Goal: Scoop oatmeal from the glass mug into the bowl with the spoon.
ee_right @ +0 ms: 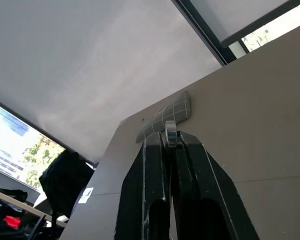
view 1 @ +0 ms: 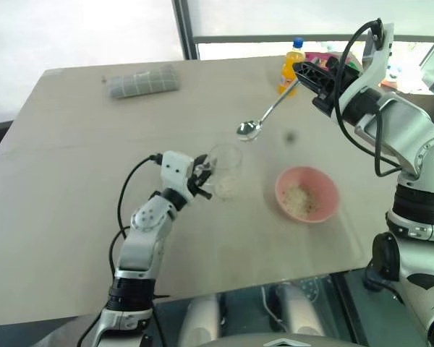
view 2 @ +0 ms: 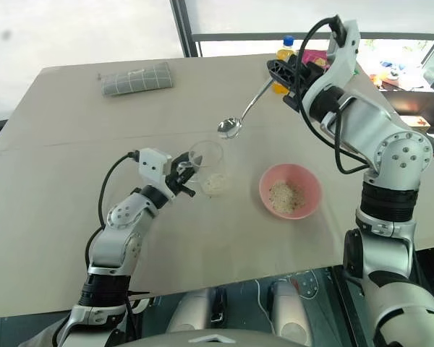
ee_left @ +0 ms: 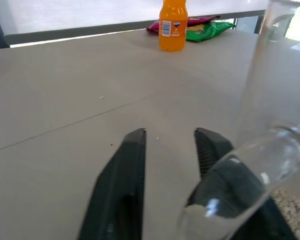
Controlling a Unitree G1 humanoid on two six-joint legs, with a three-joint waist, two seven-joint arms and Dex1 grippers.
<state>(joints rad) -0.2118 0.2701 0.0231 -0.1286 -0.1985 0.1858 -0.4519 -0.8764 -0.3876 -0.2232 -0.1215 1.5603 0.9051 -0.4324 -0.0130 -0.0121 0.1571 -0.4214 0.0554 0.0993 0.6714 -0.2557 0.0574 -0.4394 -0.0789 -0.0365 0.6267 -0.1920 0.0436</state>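
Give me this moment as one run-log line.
right end effector: shut on spoon, raised | left end effector: open beside glass mug | bowl: holds oatmeal

The left arm reached forward low over the desk (view 1: 72, 217), its wrist roughly level; the left gripper (view 1: 205, 176) had its jaws parted, one finger (ee_left: 121, 190) clear of the glass mug (view 1: 226, 170) and the other behind the glass, gripping nothing; the right arm was raised high, wrist rolled over; the right gripper (view 1: 307, 75) had its jaws clamped on the handle of the spoon (view 1: 264, 116), which slanted down toward the left arm.
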